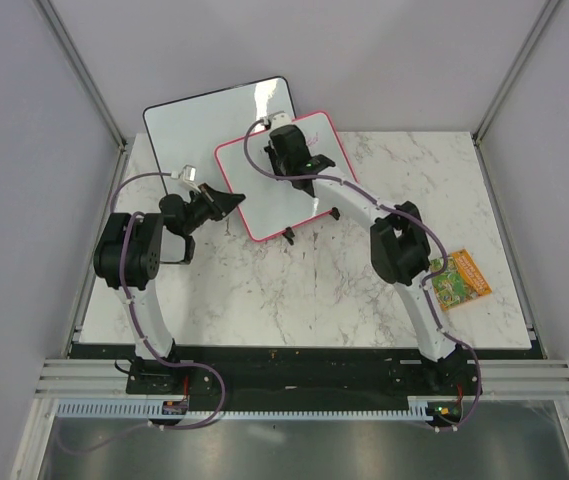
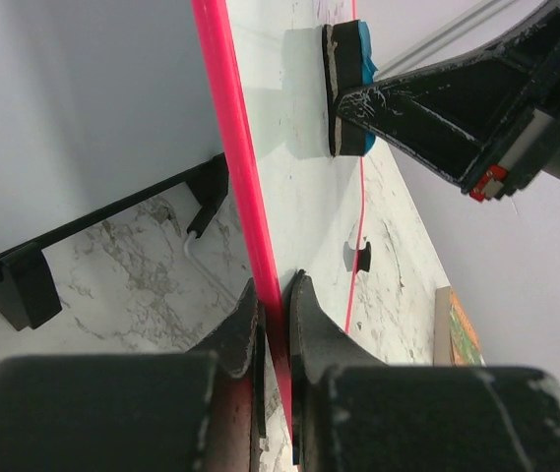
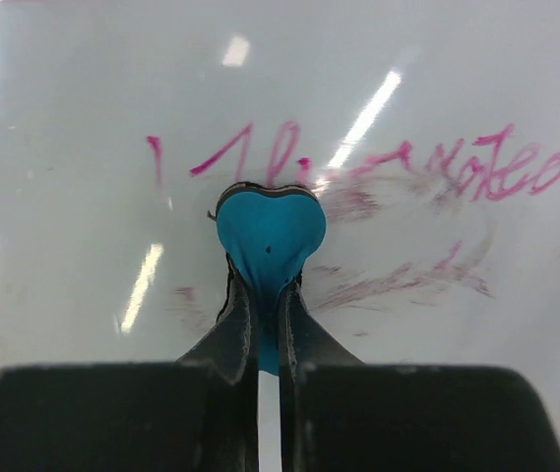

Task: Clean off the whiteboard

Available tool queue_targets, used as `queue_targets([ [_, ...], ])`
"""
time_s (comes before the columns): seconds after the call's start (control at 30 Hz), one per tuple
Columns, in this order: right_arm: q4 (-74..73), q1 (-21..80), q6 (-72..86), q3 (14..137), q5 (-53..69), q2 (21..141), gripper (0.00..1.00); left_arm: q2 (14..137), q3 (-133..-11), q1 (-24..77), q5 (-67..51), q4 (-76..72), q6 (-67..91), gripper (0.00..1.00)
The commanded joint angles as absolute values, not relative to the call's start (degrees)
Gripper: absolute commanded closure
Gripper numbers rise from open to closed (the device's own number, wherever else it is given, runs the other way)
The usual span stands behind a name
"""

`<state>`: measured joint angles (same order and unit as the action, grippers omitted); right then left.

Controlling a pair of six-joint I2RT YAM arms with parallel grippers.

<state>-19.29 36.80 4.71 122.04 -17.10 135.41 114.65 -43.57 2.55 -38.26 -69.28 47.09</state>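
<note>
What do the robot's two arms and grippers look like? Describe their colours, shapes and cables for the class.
The left arm and right arm have white tube links and bulky black joint housings. A lilac cable loops along each. The left gripper and right gripper have black tapered fingers, scuffed white in places.

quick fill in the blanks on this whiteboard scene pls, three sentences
1. The left gripper is shut on the whiteboard's ____ frame.
2. The right gripper holds a blue ____-shaped eraser.
3. The larger board that the whiteboard overlaps has a ____ frame.
Missing words: pink; heart; black.
</note>
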Motion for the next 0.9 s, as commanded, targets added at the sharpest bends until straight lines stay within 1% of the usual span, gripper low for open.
queue_targets([
  [0.0,-25.32,25.58,7.91,111.99,-23.71,141.16,1.0,114.26,-44.03,5.1,-44.3,-72.77,36.12,0.98],
  [0.1,-24.61,22.16,8.96,110.57,-25.31,139.75,1.0,114.17,-44.03,5.1,-44.12,-72.69,35.95,0.98],
  [0.2,-23.73,21.71,8.7,109.25,-25.05,139.13,1.0,114.26,-44.03,5.1,-44.21,-72.69,35.95,0.98],
  [0.43,-23.2,24.95,8.09,106.61,-16.53,138.43,1.0,114.35,-44.21,5.1,-44.56,-72.69,36.04,0.98],
  [0.6,-23.12,33.82,2.13,107.14,-12.93,138.43,1.0,114.35,-44.21,5.1,-44.65,-72.77,36.12,0.98],
  [0.63,-23.2,36.71,1.85,107.4,-12.22,138.6,1.0,114.35,-44.21,5.1,-44.74,-72.86,36.04,0.98],
  [0.87,-23.38,44.72,3.25,110.47,-2.39,139.74,1.0,114.26,-44.47,5.54,-44.74,-72.86,36.12,0.98],
])
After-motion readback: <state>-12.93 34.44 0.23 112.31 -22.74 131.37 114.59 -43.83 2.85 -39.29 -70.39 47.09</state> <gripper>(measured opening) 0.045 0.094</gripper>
